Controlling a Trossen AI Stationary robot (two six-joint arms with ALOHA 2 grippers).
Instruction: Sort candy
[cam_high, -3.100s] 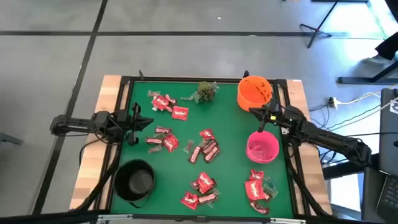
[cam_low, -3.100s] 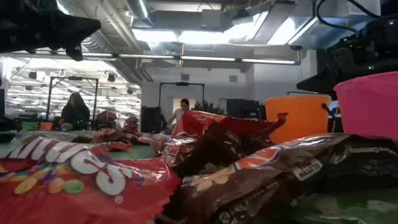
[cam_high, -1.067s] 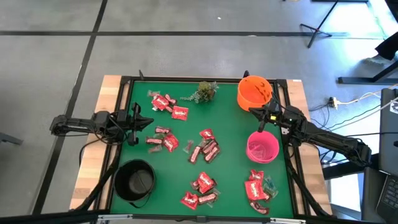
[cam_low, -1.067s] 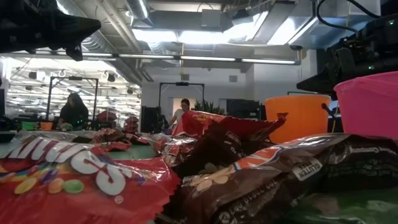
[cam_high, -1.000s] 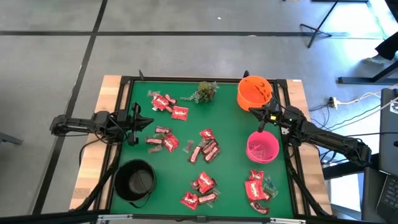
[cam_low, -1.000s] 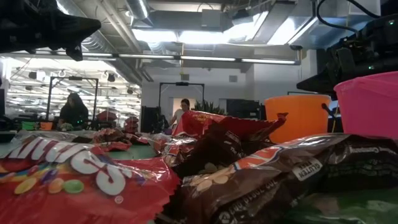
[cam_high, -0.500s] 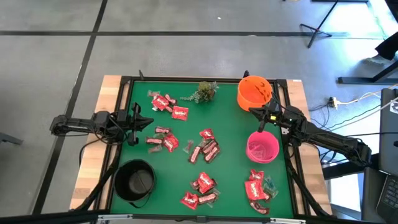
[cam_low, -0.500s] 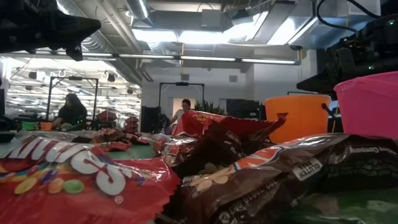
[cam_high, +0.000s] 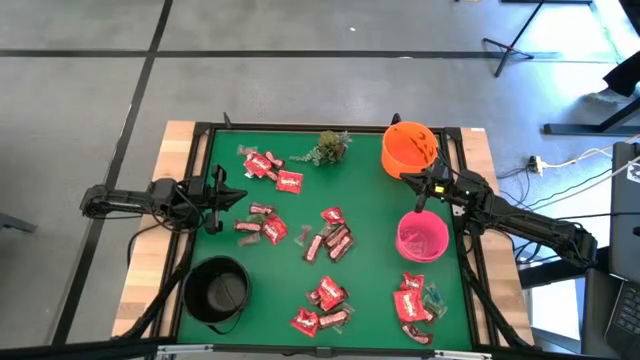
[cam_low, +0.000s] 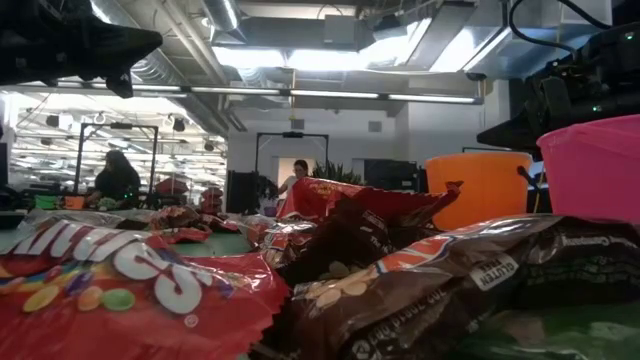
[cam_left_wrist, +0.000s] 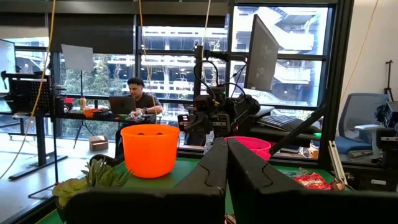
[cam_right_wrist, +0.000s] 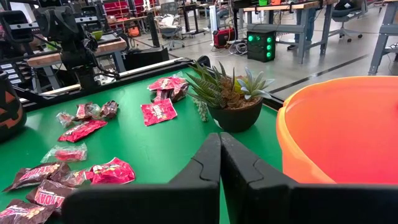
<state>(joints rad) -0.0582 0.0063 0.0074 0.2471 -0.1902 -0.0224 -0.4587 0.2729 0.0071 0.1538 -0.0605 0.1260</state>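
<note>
You have three plastic bowls, orange (cam_high: 409, 148), pink (cam_high: 422, 238), black (cam_high: 217, 290); small wrapped candy (cam_high: 329, 235), some reading "Skittles", lies scattered on the green worktop (cam_high: 370, 200). Left tool (cam_high: 220, 198) and right tool (cam_high: 422, 193): fingers together, empty.

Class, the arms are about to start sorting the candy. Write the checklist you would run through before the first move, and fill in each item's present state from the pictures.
1. Left gripper empty, fingers shut, at the mat's left edge: ok.
2. Right gripper empty, fingers shut, between the orange bowl and the pink bowl: ok.
3. Jaws opened ready to pick: not ok, both are shut.
4. Candy lying loose on the green mat, none in a bowl: pink bowl ok; orange bowl and black bowl cannot tell.
5. All three bowls upright: ok.
6. Small plant standing apart from the nearest red packets: ok.
</note>
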